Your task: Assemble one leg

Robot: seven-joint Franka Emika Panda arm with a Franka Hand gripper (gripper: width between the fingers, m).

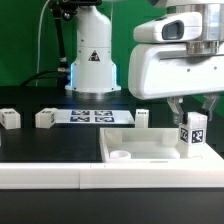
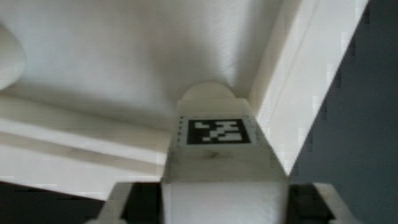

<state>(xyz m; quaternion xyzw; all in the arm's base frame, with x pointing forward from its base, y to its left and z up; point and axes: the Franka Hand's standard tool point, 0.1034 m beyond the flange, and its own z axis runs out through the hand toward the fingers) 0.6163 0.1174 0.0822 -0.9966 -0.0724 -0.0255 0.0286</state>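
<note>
Black table (image 1: 40,145): gripper (image 1: 191,128) clenched on upright leg (image 1: 192,134), already in panel's corner socket, being screwed in.

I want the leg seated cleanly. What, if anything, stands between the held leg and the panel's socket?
Nothing visible does. The gripper holds the leg upright in the white panel's corner socket, and another round socket lies uncovered toward the exterior view's left.

Clamped upright in the gripper (image 1: 192,128): one tagged leg (image 1: 192,134), in the white panel's (image 1: 150,148) corner (exterior view's right). Three more legs (image 1: 46,118) behind.
</note>
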